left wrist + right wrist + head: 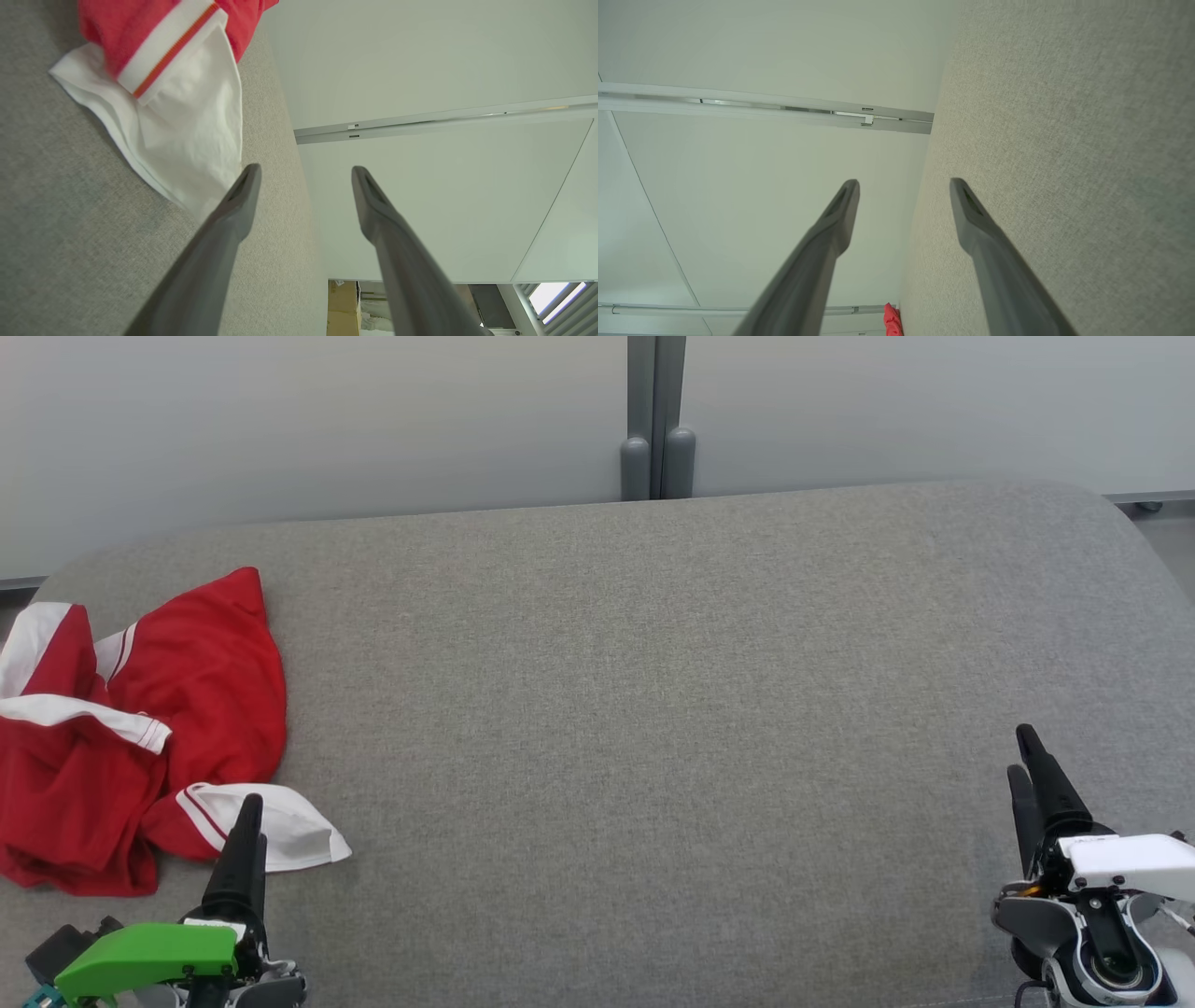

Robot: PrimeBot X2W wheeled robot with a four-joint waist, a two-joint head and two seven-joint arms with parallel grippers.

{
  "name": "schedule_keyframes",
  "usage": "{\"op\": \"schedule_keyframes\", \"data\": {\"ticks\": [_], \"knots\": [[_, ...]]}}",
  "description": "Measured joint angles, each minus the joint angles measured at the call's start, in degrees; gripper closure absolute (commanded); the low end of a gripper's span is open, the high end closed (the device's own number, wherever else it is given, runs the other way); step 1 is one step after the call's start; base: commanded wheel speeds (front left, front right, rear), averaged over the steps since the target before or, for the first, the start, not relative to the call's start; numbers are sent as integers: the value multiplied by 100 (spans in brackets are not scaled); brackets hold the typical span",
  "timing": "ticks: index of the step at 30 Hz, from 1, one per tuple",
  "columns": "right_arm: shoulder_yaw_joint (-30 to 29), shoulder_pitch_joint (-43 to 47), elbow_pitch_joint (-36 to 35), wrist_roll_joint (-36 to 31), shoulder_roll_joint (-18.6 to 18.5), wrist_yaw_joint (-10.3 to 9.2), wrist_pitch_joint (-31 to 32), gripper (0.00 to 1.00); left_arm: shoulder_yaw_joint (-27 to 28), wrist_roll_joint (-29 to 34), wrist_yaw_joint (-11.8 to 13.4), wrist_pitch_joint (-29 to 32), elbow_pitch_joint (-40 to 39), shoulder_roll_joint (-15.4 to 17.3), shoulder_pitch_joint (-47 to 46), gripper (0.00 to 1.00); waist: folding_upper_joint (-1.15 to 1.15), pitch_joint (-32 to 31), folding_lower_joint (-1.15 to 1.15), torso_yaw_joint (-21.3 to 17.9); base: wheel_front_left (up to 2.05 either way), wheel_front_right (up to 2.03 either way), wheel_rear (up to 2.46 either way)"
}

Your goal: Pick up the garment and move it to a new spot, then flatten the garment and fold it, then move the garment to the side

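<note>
Left gripper [306,170] and right gripper [903,182] both stand apart, empty; you'll find the crumpled red-and-white garment [187,691] on the grey worktop's [653,709] left side, just beside the left gripper.

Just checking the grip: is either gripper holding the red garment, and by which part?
Nothing is held. The left gripper and right gripper are open and empty; the red garment lies crumpled near the left one.

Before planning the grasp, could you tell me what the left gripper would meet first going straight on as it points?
Probably the white end of the crumpled red-and-white fabric garment, just beyond the open left gripper; its height over the grey woven surface is unclear.
</note>
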Motion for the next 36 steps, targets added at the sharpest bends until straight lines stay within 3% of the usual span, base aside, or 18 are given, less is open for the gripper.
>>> {"op": "schedule_keyframes", "data": {"ticks": [13, 20, 36], "knots": [[289, -1, -252, -1405, -213, -167, -252, 0, -248, 980, 9, -257, 8, 152, -1, 0, 0, -2, 0, 29, 0, 0, 0], [467, 0, -318, -2011, -255, -278, -375, 0, -288, 1604, 176, -408, -10, 214, -4, 0, 0, -14, 0, 43, 0, 0, 0], [730, 68, -409, -3181, -407, -416, -655, 0, -348, 2820, 304, -695, -132, 236, -5, 0, 0, -50, 0, 68, 0, 0, 0]]}}
